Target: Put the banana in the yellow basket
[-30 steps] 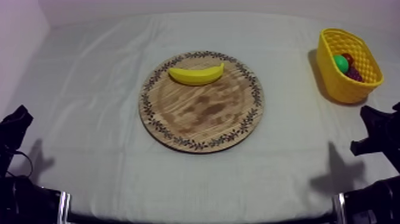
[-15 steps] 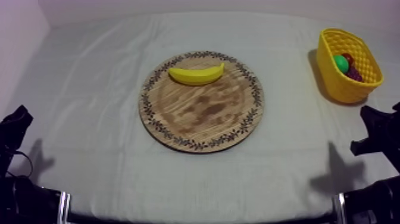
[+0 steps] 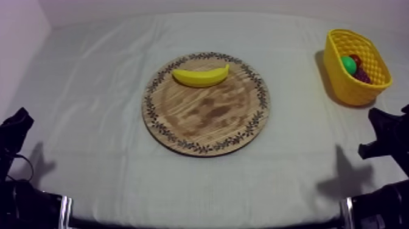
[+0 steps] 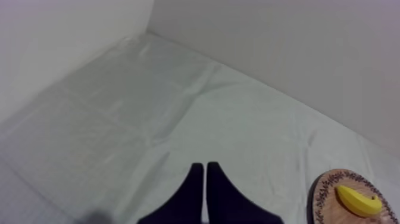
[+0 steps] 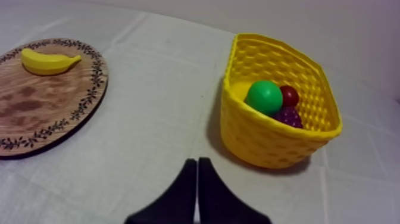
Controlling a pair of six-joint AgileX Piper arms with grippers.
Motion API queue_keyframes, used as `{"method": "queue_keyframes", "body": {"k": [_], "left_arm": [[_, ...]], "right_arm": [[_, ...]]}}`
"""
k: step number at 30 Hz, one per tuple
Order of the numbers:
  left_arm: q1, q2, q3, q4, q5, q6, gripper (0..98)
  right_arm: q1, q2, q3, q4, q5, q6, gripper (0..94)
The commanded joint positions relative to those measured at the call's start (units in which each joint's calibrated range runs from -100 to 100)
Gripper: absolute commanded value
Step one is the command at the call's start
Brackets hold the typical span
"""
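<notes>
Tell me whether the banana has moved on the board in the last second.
No. The banana still lies by the far rim of the wooden board, same spot as earlier.

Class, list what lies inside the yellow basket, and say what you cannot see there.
Inside the yellow basket lie a green fruit, a small red fruit and purple grapes. The near wall and the fruit cover its floor and anything lower.
</notes>
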Motion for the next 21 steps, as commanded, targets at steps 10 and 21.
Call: {"method": "queue_keyframes", "body": {"k": [10,21], "left_arm": [[-0.02,0.04,0.00,0.03,0.00,0.02,0.1],[-0.02,0.04,0.00,0.03,0.00,0.01,0.1]], "right_arm": [[0.00,-0.01,0.02,0.01,-0.02,-0.76,0.6],[-0.99,12.25,-8.12,-7.52,-3.43,5.81,0.6]]}}
